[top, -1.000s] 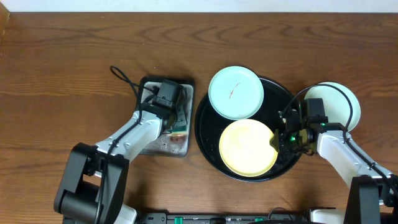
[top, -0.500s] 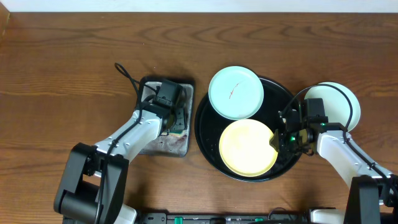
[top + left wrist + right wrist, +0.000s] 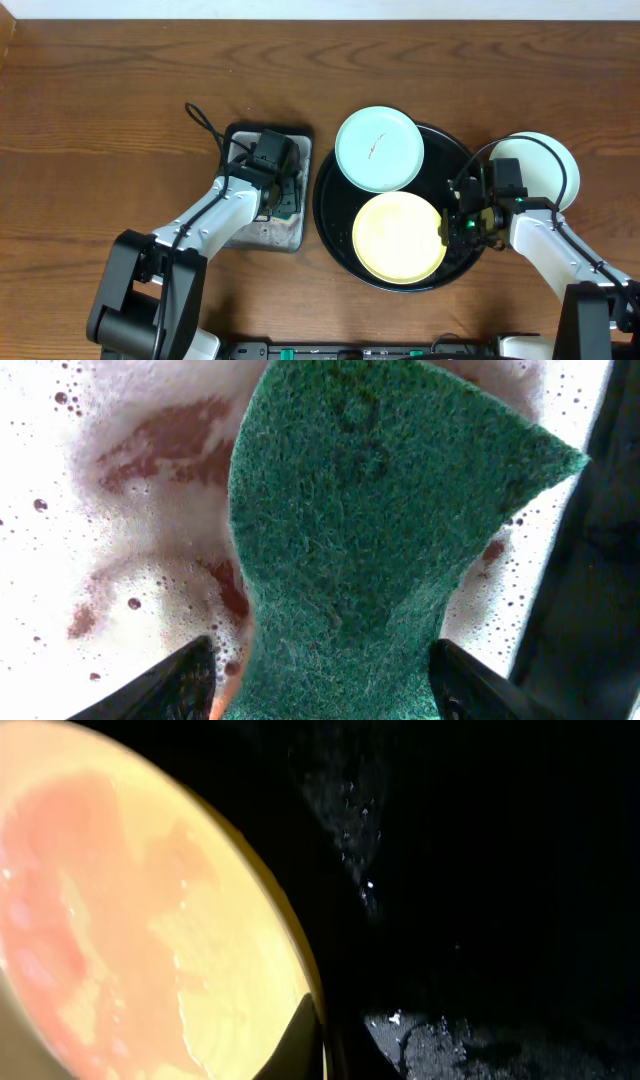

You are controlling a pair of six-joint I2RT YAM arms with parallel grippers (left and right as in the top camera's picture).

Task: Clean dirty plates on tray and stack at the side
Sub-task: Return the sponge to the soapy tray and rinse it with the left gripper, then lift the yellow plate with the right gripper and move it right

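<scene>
Left gripper [image 3: 282, 192]: in the overhead view it is lowered into the grey pan [image 3: 262, 232], which sits on the tabletop [image 3: 120, 90] just left of the tray [image 3: 333, 210]. Right gripper [image 3: 455, 225]: positioned over the tray at the right rim of the yellow plate [image 3: 398, 237], which lies in the tray's near half. A mint plate [image 3: 378, 148] with a thin red streak rests across the tray's far-left rim, beside the yellow plate. A second pale plate [image 3: 540, 165] lies on the bare tabletop right of the tray, partly covered by the right arm. Left wrist view: the jaws are part open around a green sponge [image 3: 370, 530], with one finger [image 3: 175, 680] on each side of it; below the sponge the pan holds foamy water [image 3: 150, 460] tinted red. Right wrist view: the yellow plate, wet with a pinkish film, fills the left side and the black tray floor fills the right; one dark fingertip [image 3: 303, 1038] overlaps the plate's rim and the other is lost against the black, so whether the jaws are apart or clamped cannot be determined
</scene>
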